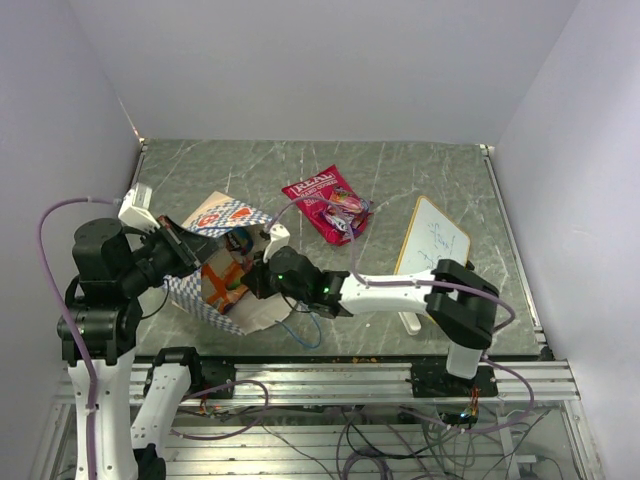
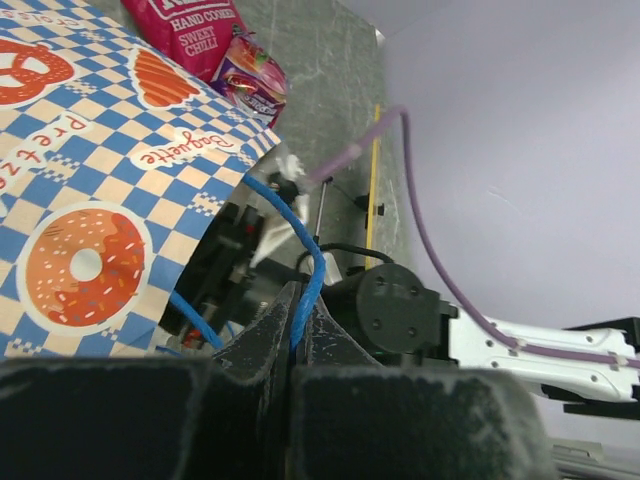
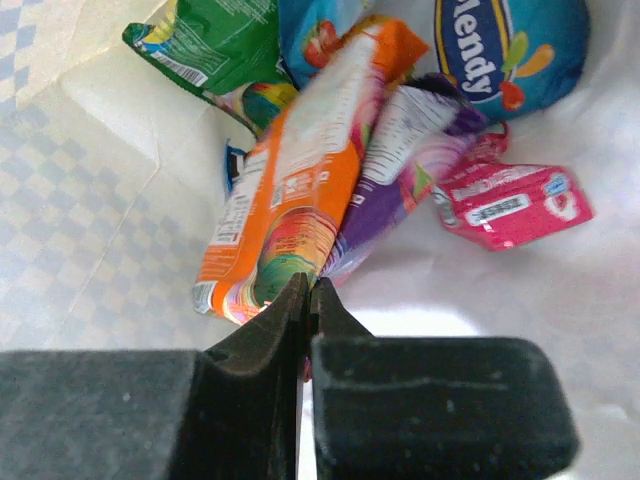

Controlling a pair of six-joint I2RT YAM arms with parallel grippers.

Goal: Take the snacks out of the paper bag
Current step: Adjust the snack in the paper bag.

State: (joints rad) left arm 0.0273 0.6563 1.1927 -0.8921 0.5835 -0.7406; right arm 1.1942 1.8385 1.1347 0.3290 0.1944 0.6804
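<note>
Low in the right wrist view, the right gripper is closed tight, its tips at the bottom seam of a glossy orange foil packet. I cannot tell whether any foil is caught. The packet looks light, crinkly and slippery, so the flat crimped seam is the place to pinch, not the puffed middle. Just beyond lie a purple packet and a small pink packet, with a green packet and a blue packet at the top, all inside the blue-and-white checkered paper bag. The left gripper is clamped on the bag's thin blue string handle, holding the limp mouth up. Higher in the top view, a large red bag with white lettering lies out on the grey-green marbled table.
</note>
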